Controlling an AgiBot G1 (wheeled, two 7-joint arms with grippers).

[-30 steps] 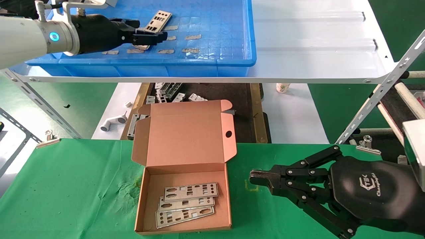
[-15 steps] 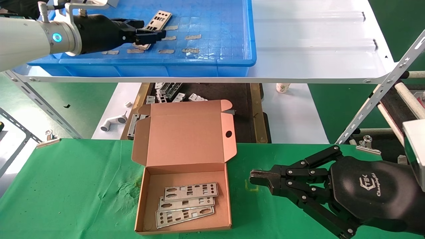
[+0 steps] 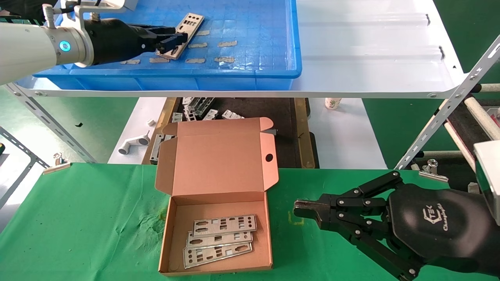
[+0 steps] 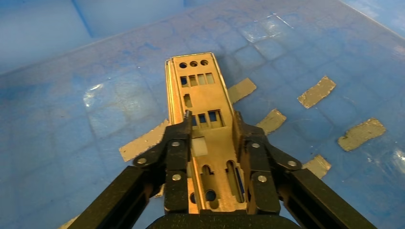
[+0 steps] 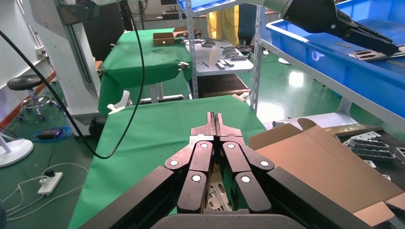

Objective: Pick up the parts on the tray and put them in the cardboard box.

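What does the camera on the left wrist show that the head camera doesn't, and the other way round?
Only the left wrist view shows the grip up close: the left tool has a finger on each long edge of a silver part, whose round and rectangular cutouts are plain.

Only the head view shows the open cardboard box with three parts inside, and the right tool shut above the green cloth.

Both show the blue tray and its tan tape scraps.

Green-draped tables (image 5: pixel 157 133), white shelf board (image 3: pixel 371 47), perhaps a stool (image 5: pixel 26 83) behind.
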